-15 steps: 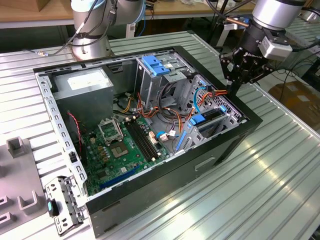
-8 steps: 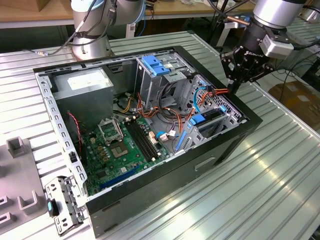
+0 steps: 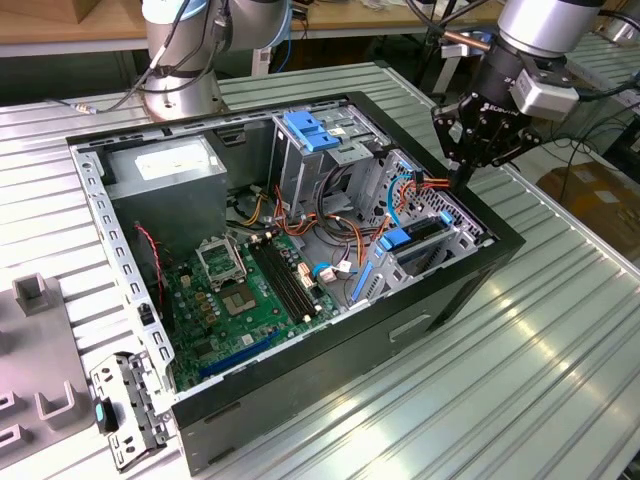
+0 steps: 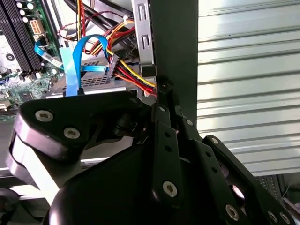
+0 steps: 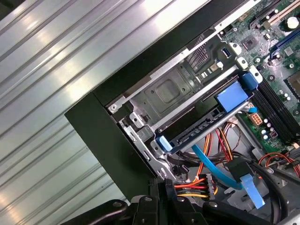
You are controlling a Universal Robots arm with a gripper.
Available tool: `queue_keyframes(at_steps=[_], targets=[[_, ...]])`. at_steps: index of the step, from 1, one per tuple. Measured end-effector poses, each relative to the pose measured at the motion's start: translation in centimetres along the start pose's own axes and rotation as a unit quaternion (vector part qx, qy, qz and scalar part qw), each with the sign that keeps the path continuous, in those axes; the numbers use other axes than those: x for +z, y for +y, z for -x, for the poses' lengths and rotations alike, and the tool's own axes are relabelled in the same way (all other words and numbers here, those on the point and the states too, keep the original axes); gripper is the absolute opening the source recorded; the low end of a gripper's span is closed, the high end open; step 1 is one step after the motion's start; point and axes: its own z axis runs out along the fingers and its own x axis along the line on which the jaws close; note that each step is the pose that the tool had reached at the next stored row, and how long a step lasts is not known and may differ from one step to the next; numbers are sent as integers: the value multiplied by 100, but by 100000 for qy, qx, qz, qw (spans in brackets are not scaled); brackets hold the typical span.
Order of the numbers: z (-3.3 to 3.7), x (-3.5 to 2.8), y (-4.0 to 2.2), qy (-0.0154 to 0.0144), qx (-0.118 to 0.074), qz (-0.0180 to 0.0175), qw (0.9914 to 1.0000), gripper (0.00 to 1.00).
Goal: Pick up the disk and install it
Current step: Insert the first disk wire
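The disk (image 3: pixel 416 238) sits edge-up in the lower drive cage of the open computer case (image 3: pixel 450 300), at the corner toward the exterior view's right. In the first wrist view the disk (image 5: pixel 197 129) shows as a dark slab held in a blue carrier with a blue tab, slid into the metal bay. My gripper (image 3: pixel 461 182) hangs just above the case rim beside that cage. Its fingers are shut with wires between them in both wrist views (image 4: pixel 161 90) (image 5: pixel 161 183). The fingertips are closed on the bundle of red, yellow and black power wires (image 4: pixel 125 71).
A blue flat cable (image 4: pixel 70 65) loops beside the wires. The green motherboard (image 3: pixel 240 290) fills the case floor, with a grey power supply (image 3: pixel 165 170) and a blue-latched upper cage (image 3: pixel 308 130) behind. A second arm's base (image 3: pixel 180 70) stands at the back. Ribbed metal table (image 3: pixel 560 380) surrounds the case.
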Motion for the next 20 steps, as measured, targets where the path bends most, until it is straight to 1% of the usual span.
queue_keyframes(at_steps=[2,4,5,7,8,9,11,13,16,17,18,20], targets=[[4,3,3,-8,1549,75,99988,16],[5,5,4,-18,3501,171,99939,16],[10,5,6,-21,3723,175,99931,16],[48,3,37,-21,3786,184,99928,16],[48,4,38,-24,4392,214,99903,16],[49,3,37,-33,5580,267,99844,16],[49,3,37,-40,7039,339,99751,16],[49,4,37,-55,9211,441,99574,16],[50,3,38,-66,11227,536,99366,16],[61,2,45,-66,11468,556,99339,16],[82,2,62,-71,11470,553,99338,16],[102,1,78,-69,11502,551,99335,16]])
